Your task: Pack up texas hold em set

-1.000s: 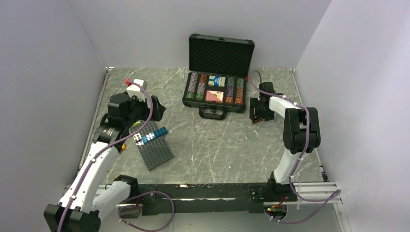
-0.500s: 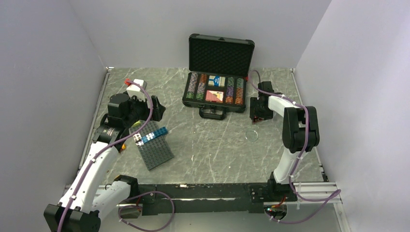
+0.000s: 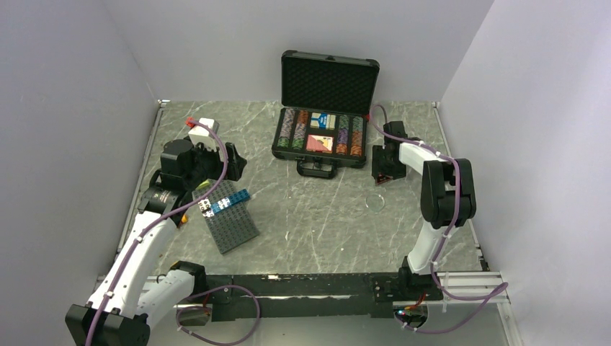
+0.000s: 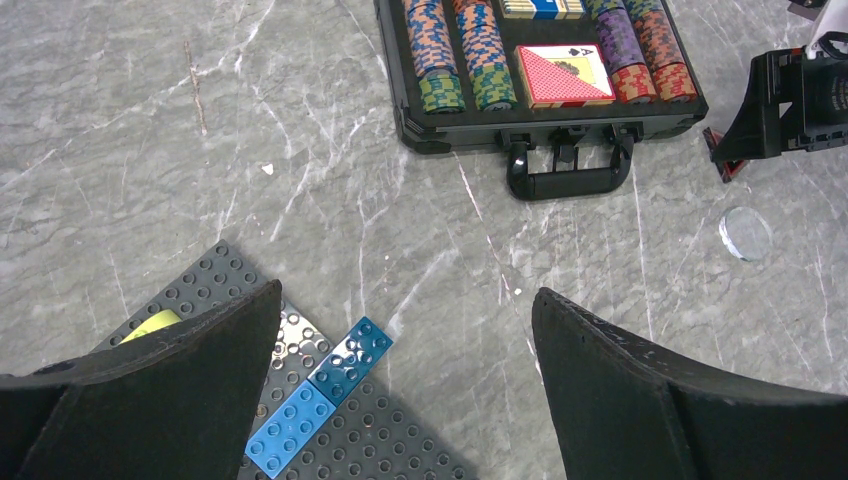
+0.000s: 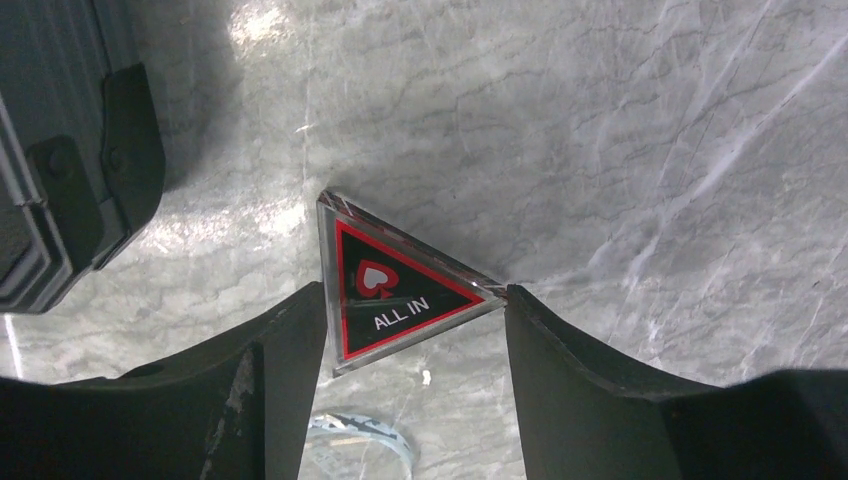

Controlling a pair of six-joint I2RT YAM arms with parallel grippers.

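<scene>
- Right gripper [image 5: 412, 300] low at the table, straddling the triangle [image 5: 395, 290].
- Grip axis: one flat edge lies along one finger, the opposite tip touches the other. Looks clamped on it; cannot tell if it is off the table.
- Case [image 4: 470, 128] open, just beside this gripper on its left. The coming move should be a short lift and a shift leftward and back over the open case.
- Left gripper [image 4: 405, 295] wide apart, nothing held, over the plate [image 4: 400, 440], well apart from the case. The right arm is the nearer one.
- Clear disc [image 3: 375, 202] loose on the table, near the right arm.

marble table [image 3: 310, 216], open case [image 3: 329, 85], studded plate [image 3: 234, 229], clear disc [image 3: 375, 201], red triangle [image 5: 400, 295]
</scene>
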